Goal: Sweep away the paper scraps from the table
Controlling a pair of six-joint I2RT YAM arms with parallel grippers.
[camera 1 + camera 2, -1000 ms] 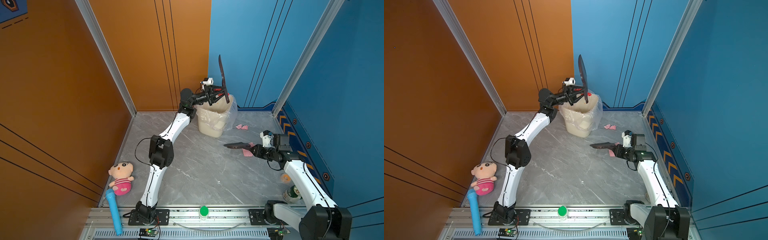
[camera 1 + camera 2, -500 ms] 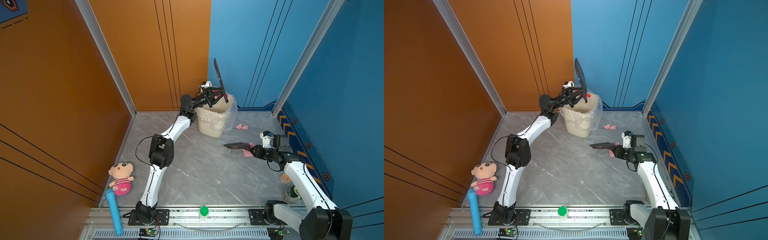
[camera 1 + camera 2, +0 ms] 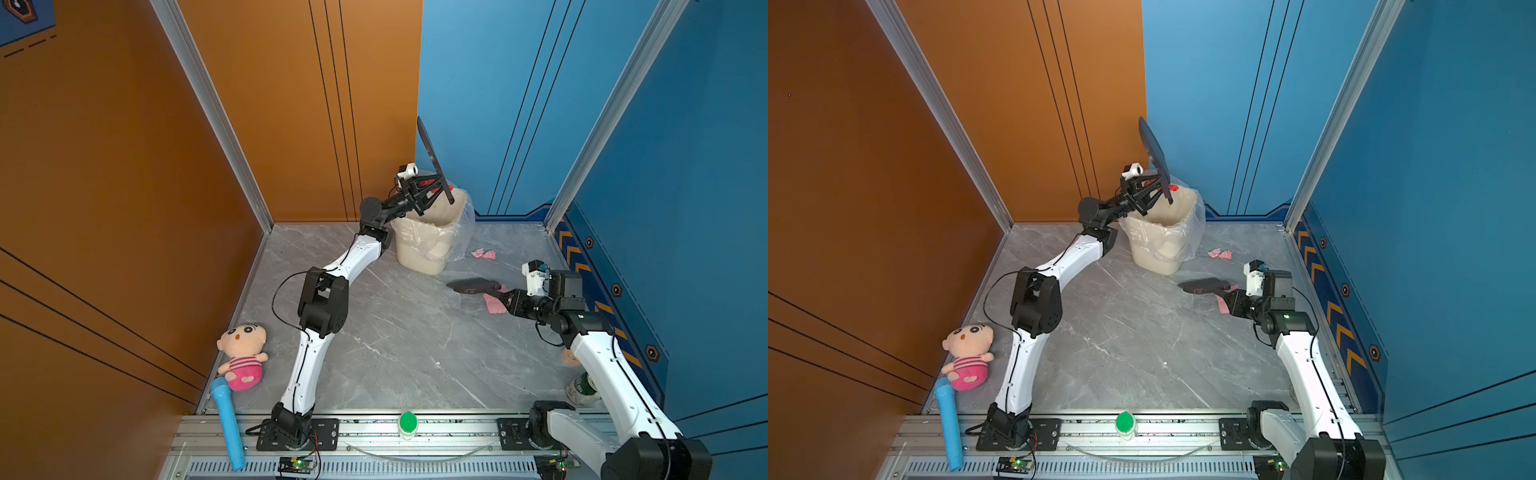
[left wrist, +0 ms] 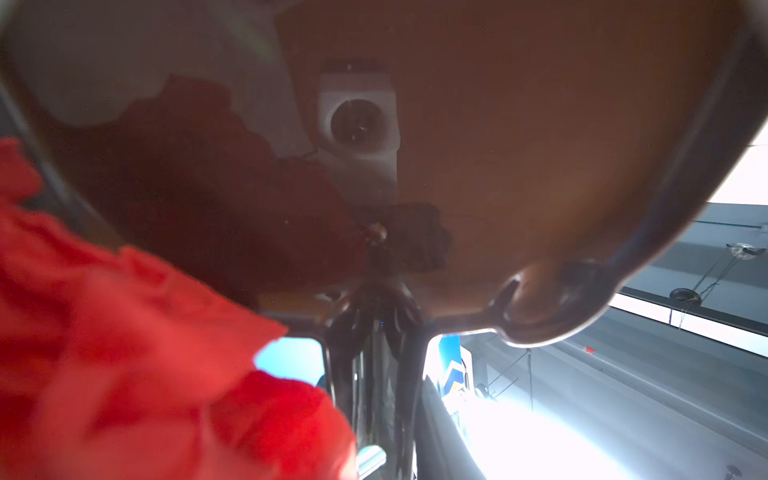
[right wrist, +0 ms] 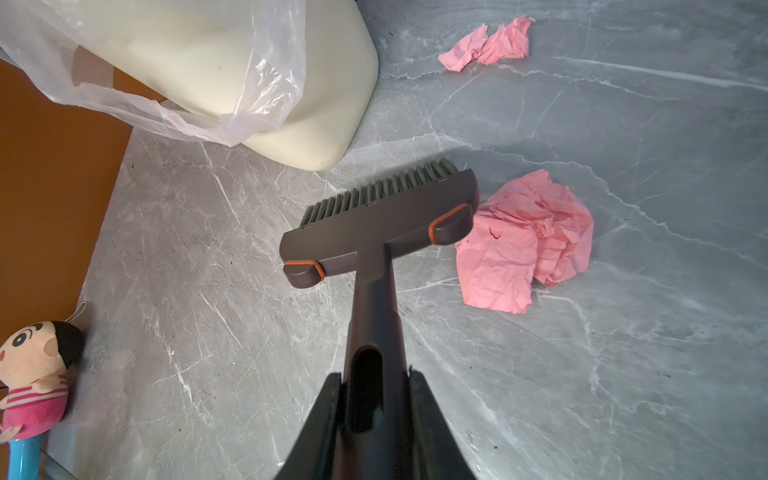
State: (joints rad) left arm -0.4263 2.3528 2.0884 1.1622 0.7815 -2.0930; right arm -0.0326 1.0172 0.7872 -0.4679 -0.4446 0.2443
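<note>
The grey table (image 3: 395, 340) carries pink paper scraps (image 5: 525, 239), a bin (image 3: 424, 245) and a doll (image 3: 241, 353).

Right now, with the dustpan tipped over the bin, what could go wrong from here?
1. The red scrap is still on the dustpan that the left gripper tilts above the bin; it might land outside the rim.
2. The right gripper holds the brush beside a pink scrap; a stroke could push it towards the wall.

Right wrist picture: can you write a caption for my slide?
End effector shut on a brown brush, with pink paper scraps beside its head on the grey table.
</note>
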